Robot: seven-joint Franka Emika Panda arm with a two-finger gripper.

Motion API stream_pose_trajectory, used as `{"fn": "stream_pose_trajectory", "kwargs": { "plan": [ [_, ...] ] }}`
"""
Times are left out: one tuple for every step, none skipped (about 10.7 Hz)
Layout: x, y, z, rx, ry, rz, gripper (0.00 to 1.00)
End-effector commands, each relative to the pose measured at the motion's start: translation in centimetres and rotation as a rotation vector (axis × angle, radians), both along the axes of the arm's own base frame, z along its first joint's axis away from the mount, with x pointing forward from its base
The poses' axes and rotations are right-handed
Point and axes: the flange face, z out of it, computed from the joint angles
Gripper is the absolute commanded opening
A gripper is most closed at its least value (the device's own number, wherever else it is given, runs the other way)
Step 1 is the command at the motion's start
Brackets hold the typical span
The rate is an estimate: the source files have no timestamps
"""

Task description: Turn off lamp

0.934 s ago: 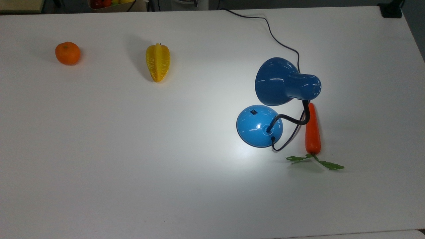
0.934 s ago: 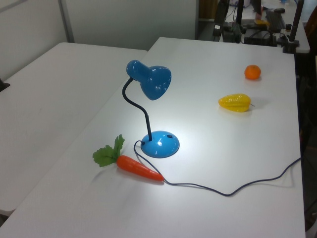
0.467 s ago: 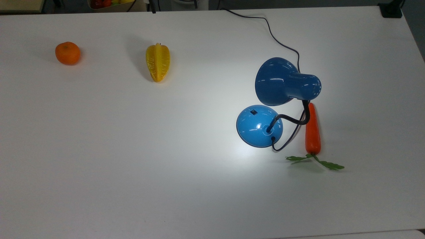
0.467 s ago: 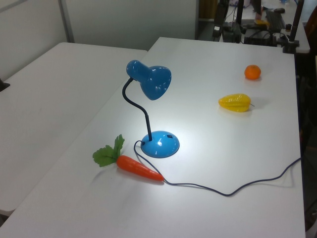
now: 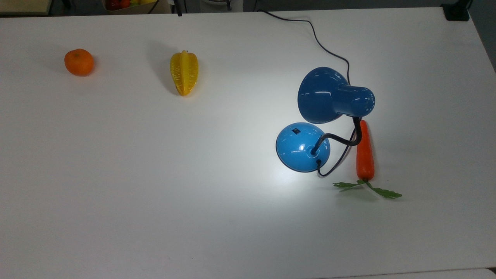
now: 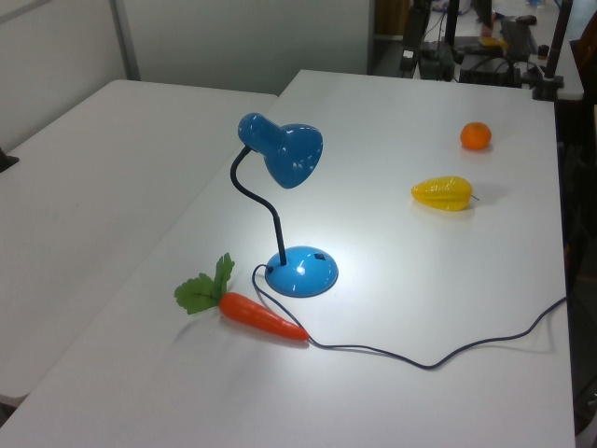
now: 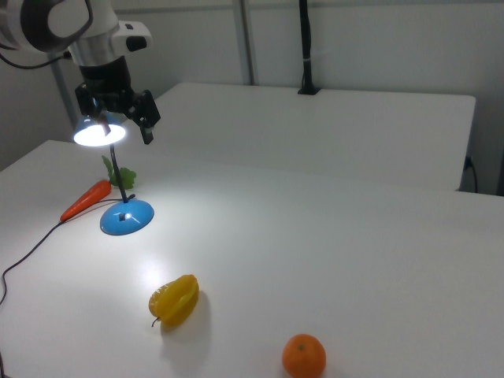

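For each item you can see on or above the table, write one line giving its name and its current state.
lamp: on, lit pool on the table, shade aimed down.
switch: on the base, untouched.
cord: slack across the table.
carrot: lying flat beside the base.
starfruit: lying, apart.
orange: resting, apart.
gripper: open, raised, holding nothing.
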Motion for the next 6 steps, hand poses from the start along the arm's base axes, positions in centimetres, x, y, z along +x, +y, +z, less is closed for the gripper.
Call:
{"fn": "stream_pose_trajectory", "kwargs": {
  "plan": [
    [-0.18,-0.05,-0.28,0.003,-0.013,0.028,1.0],
    [-0.13,0.13,-0.35,0.002,-0.013,0.032,1.0],
    [-0.09,0.22,-0.43,0.002,-0.012,0.034,0.94],
    [-0.09,0.13,-0.51,0.002,-0.011,0.034,0.81],
    [-0.08,0.22,-0.49,0.002,-0.012,0.038,0.67],
    [-0.08,0.22,-0.49,0.002,-0.012,0.038,0.51]
  ]
}}
